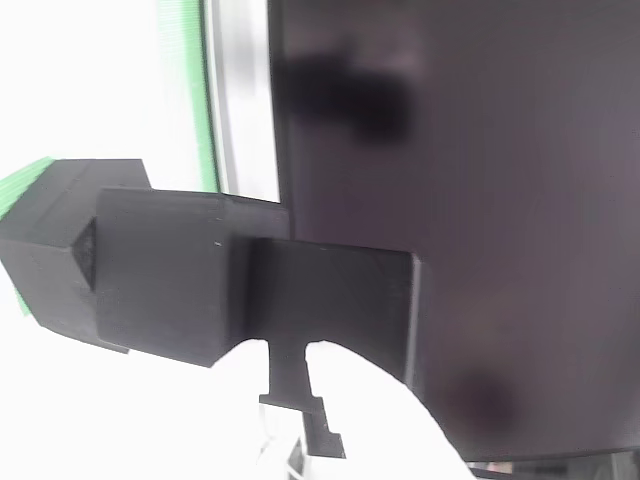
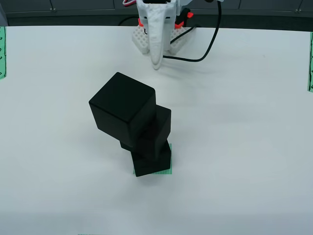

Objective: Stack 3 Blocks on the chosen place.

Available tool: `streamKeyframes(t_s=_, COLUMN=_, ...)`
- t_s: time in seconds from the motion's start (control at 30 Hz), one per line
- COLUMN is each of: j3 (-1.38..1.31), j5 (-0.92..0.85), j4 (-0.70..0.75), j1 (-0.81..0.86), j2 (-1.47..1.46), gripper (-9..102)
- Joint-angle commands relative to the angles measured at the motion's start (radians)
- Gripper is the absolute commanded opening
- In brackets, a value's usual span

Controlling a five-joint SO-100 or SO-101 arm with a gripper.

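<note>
Three matte black cubes [image 2: 131, 122] stacked, skewed, mid-frame on striped green patch [image 2: 166, 172], white table [image 2: 244, 147]. White claw [image 2: 156, 61] at top, fingers together, holding nothing.

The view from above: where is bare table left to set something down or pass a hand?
Bare table lies left, right and in front of the stack of black blocks on the green patch. It is crowded at the far edge, by the white arm and its cable.
</note>
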Motion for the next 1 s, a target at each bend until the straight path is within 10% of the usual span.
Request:
streamKeyframes(t_s=0.0, j3=0.060, j5=0.028, j4=0.014, j1=-0.023, j2=0.066, gripper=0)
streamKeyframes(t_s=0.97, j3=0.270, j5=0.038, j4=0.018, j1=0.029, j2=0.140, gripper=0)
